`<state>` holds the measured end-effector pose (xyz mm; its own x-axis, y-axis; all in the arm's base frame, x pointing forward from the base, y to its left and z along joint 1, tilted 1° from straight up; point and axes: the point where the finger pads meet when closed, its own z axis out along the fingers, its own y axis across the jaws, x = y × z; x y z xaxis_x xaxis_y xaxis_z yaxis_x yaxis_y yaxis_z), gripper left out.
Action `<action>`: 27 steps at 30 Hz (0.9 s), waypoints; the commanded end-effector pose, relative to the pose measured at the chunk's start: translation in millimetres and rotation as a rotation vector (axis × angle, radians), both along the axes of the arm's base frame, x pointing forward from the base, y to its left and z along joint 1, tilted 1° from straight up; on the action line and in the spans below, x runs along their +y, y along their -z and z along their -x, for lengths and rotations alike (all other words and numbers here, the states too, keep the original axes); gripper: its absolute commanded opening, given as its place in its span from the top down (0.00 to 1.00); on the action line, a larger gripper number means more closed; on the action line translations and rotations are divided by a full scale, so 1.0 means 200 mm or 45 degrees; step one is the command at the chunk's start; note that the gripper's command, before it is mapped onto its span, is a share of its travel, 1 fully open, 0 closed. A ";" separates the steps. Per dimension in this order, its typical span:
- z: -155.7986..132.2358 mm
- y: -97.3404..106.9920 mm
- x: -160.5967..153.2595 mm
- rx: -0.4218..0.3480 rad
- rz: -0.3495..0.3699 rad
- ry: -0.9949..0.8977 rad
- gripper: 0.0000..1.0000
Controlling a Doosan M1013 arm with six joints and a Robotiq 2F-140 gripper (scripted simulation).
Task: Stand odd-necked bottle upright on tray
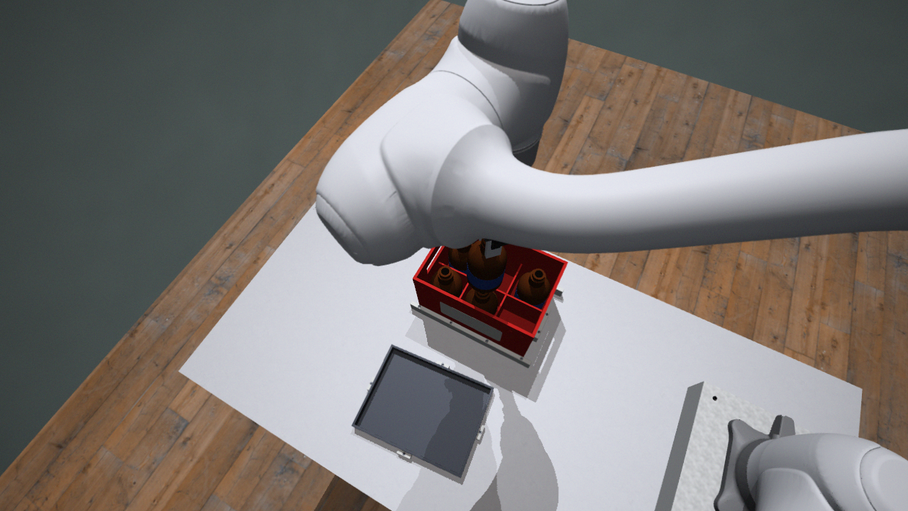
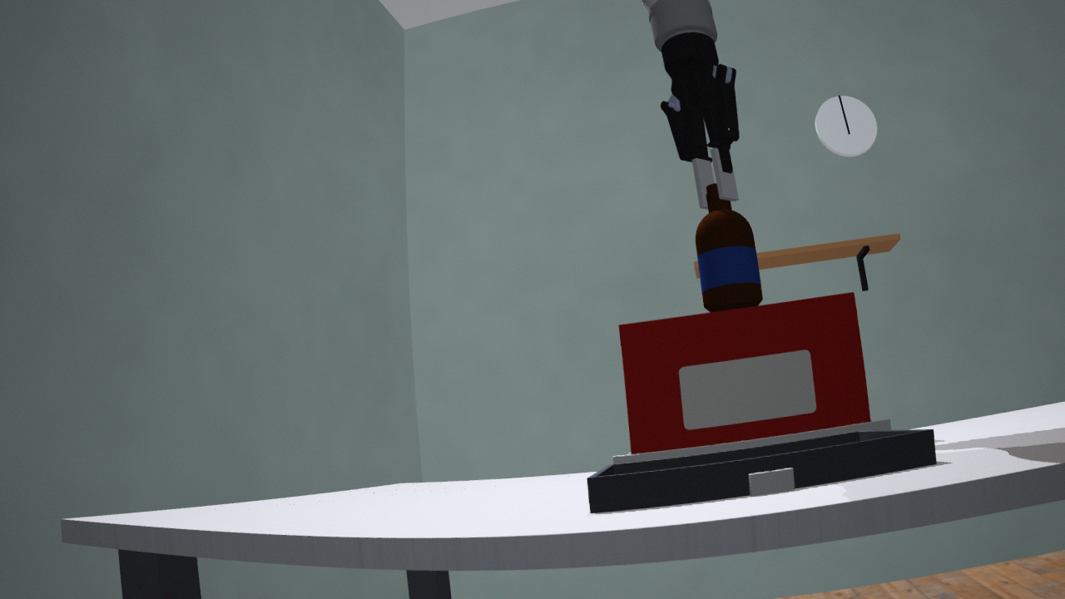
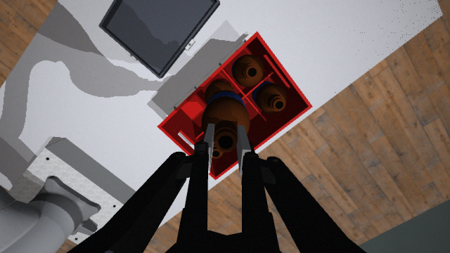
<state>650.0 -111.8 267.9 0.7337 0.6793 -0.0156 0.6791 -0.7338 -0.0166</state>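
My gripper (image 1: 491,249) (image 2: 716,196) (image 3: 226,134) is shut on the neck of a brown bottle (image 1: 485,263) (image 2: 728,266) (image 3: 226,112) with a blue label. It holds the bottle upright over the crate, the base just above the rim in the exterior view. The red crate (image 1: 517,340) (image 2: 649,387) (image 3: 285,70) stands level. In it stand four more brown bottles: front left (image 1: 446,281) (image 3: 247,67), back left (image 1: 460,255) (image 3: 268,98), front middle (image 1: 482,299) (image 3: 217,88) and back right (image 1: 533,287) (image 3: 216,154). The dark tray (image 1: 406,400) (image 2: 670,485) (image 3: 151,31) lies level and empty.
Low rails (image 1: 469,336) (image 2: 879,427) run along the crate's foot. Small clips (image 1: 403,454) (image 2: 771,481) (image 3: 190,44) sit at the tray's sides. The arm's base plate (image 1: 691,444) (image 3: 42,169) is on the same white table (image 1: 304,317). The arm hangs over the crate's back.
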 end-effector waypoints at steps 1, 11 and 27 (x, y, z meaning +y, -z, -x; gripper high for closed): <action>0.00 0.00 0.02 0.000 0.000 0.000 1.00; -0.01 0.00 0.11 0.000 0.000 0.000 1.00; -0.02 0.00 0.27 0.000 0.000 0.000 1.00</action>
<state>653.4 -62.3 267.9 0.7337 0.6793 -0.0156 0.6791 -0.7338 -0.0166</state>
